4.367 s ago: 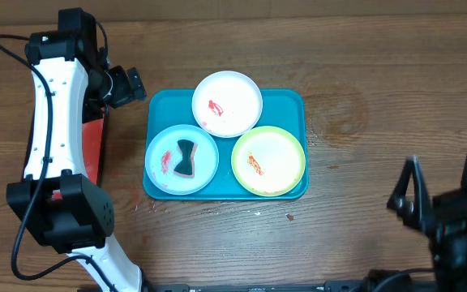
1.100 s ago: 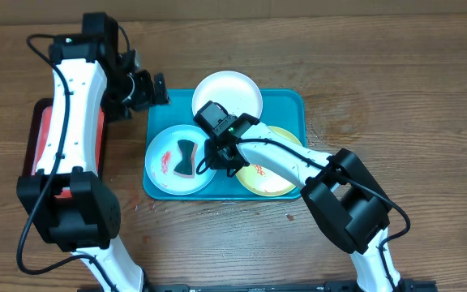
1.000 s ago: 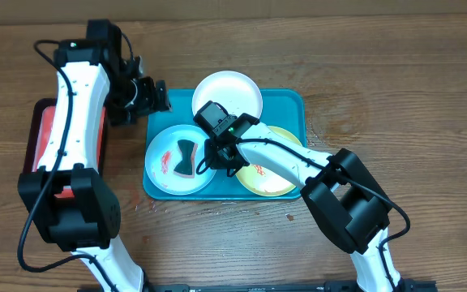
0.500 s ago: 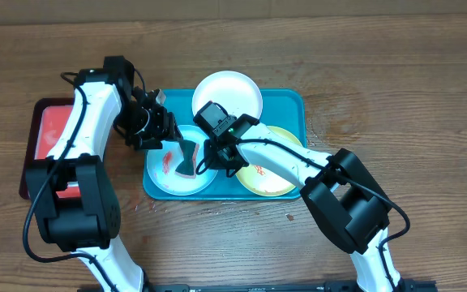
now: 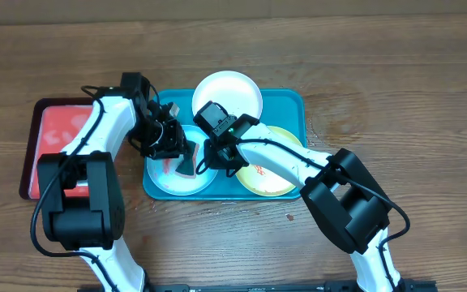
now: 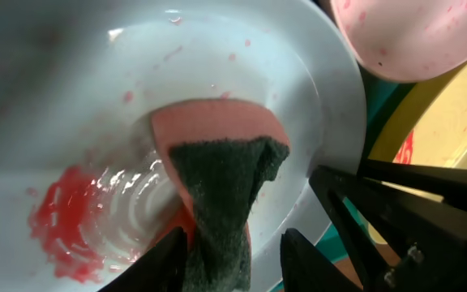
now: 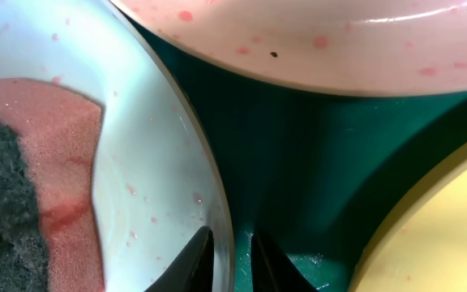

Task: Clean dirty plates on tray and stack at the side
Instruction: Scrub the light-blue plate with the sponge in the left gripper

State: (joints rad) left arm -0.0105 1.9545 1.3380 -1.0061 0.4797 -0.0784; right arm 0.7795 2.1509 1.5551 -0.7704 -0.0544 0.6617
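Observation:
The teal tray (image 5: 290, 105) holds three plates: white (image 5: 227, 104), yellow-green (image 5: 274, 166) and pale blue (image 5: 162, 180). On the pale blue plate (image 6: 71, 97) lie a red sauce smear (image 6: 59, 219) and a pink sponge with a dark scouring side (image 6: 217, 162). My left gripper (image 6: 235, 243) straddles the sponge, jaws open; one finger touches it and a gap shows at the other. My right gripper (image 7: 232, 243) straddles the pale blue plate's rim (image 7: 209, 186), one finger inside and one on the tray floor (image 7: 298, 162).
A red tray with a dark rim (image 5: 55, 134) lies left of the teal tray, under my left arm. The white plate (image 7: 339, 40) and the yellow-green plate (image 7: 452, 227) crowd close to the rim between my right gripper's fingers. Bare wooden table surrounds both trays.
My left arm has swung right and down from beside the tray onto the pale blue plate, its jaws narrowing round the sponge. The right gripper has moved left and down onto the rim.

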